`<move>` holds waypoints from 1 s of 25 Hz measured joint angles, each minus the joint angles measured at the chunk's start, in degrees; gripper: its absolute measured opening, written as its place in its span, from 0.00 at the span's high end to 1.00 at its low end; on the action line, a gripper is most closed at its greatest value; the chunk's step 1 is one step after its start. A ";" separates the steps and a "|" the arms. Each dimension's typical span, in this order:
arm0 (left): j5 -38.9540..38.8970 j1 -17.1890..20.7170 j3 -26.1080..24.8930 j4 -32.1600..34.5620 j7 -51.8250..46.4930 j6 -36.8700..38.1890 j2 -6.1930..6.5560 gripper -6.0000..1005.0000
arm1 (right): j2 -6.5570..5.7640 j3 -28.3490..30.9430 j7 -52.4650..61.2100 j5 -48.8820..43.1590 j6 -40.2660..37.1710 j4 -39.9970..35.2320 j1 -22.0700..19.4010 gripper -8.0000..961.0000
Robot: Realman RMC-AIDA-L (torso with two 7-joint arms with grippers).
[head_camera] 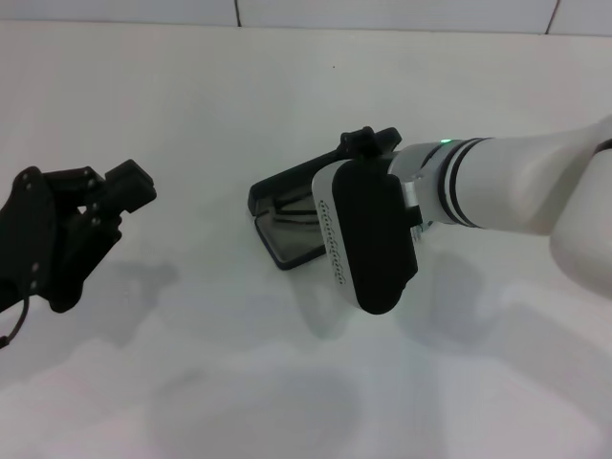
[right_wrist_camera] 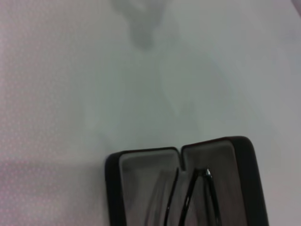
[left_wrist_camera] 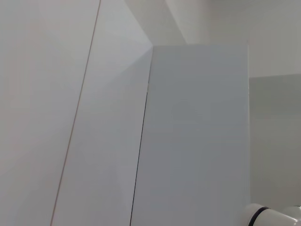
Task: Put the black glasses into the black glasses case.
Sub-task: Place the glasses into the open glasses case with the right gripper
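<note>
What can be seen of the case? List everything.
The case is matte black, rectangular with rounded corners, and lies open on the white table near the middle. Its inside looks dark grey and soft. The right wrist view shows a notch in the middle of its rim and thin black glasses arms inside it. In the head view the right gripper and its arm hang over the case and hide its right part; whether they touch it cannot be told.
</note>
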 joint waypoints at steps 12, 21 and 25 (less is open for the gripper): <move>0.69 0.07 -0.01 0.00 0.11 0.01 0.01 0.94 | 0.00 -0.53 0.15 0.31 0.02 -0.59 -1.10 0.82; 0.70 0.15 0.00 0.00 0.12 -0.06 0.00 0.94 | 0.00 -1.38 0.18 0.34 0.20 -0.65 -1.09 0.82; 0.70 0.16 0.00 0.00 0.12 -0.07 0.00 0.94 | 0.00 -1.44 0.16 0.34 0.16 -0.99 -1.09 0.82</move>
